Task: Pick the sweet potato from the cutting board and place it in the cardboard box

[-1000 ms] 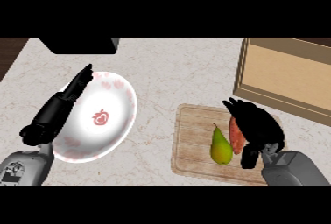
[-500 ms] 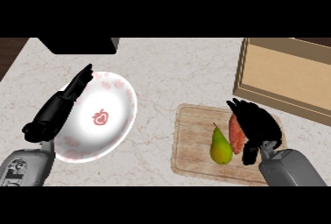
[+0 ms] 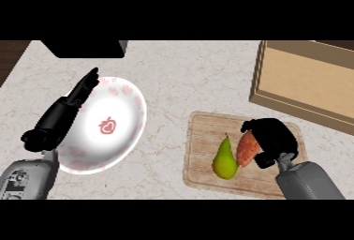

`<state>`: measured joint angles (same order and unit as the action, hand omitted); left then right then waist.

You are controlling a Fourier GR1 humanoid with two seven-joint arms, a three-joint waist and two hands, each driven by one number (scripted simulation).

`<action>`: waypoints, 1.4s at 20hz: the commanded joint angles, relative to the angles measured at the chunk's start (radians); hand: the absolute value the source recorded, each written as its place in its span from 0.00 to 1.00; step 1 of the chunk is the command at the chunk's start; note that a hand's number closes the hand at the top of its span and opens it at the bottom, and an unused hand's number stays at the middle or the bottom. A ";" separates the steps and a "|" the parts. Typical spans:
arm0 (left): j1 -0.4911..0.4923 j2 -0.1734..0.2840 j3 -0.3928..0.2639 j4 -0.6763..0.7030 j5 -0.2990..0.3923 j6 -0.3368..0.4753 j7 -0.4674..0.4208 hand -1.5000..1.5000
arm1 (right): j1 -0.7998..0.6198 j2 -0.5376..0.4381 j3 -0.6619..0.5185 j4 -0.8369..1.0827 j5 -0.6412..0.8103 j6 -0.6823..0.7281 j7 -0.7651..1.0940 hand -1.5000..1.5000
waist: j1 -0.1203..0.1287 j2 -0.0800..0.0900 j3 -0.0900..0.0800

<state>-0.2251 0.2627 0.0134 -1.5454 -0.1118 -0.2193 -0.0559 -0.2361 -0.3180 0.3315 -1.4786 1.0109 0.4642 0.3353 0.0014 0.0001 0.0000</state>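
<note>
Marbled and pale, the counter (image 3: 180, 79) carries a wooden cutting board (image 3: 204, 140) at lower right, a cardboard box (image 3: 304, 79) beyond it at upper right, and a white plate (image 3: 110, 126) with red marks at left. On the board lie a green pear (image 3: 224, 159) and the orange sweet potato (image 3: 247, 147), side by side and apparently touching. The right robot hand (image 3: 273, 140) has its fingers curled round the sweet potato's far side, the vegetable still low on the board. The left robot hand (image 3: 66, 110) rests with straight fingers along the plate's left edge. Judging from here, the risk is the pear: pressed so close, it may be nudged or dragged as the sweet potato lifts. The box's near wall also stands between board and opening, so a low carry could catch it.
</note>
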 commanded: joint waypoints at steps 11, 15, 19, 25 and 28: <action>0.042 -0.015 0.004 -0.042 -0.005 -0.035 0.004 0.50 | -0.054 -0.023 0.046 0.079 0.073 -0.242 -0.372 1.00 | 0.011 -0.001 0.001; -0.010 -0.025 0.006 0.012 -0.023 -0.012 -0.016 0.50 | -0.067 -0.037 0.152 0.044 -0.022 -0.229 -0.679 1.00 | 0.017 0.008 0.002; 0.036 0.020 0.048 -0.024 0.016 -0.055 -0.007 0.50 | -0.046 -0.070 0.101 -0.077 -0.070 -0.295 -0.785 1.00 | 0.003 -0.003 0.001; 0.025 -0.001 0.054 0.054 -0.008 -0.034 -0.057 0.50 | -0.004 -0.192 -0.052 -0.307 -0.163 -0.273 -0.864 1.00 | -0.016 -0.003 -0.001; -0.036 0.022 0.073 0.105 -0.011 -0.048 -0.067 0.50 | -0.011 -0.143 -0.130 -0.376 -0.238 -0.217 -0.771 1.00 | -0.018 -0.002 -0.001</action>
<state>-0.2281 0.2589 0.0537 -1.5114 -0.1322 -0.2459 -0.0829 -0.2642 -0.4767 0.2775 -1.7482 0.8427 0.2170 -0.4782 -0.0105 -0.0023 -0.0002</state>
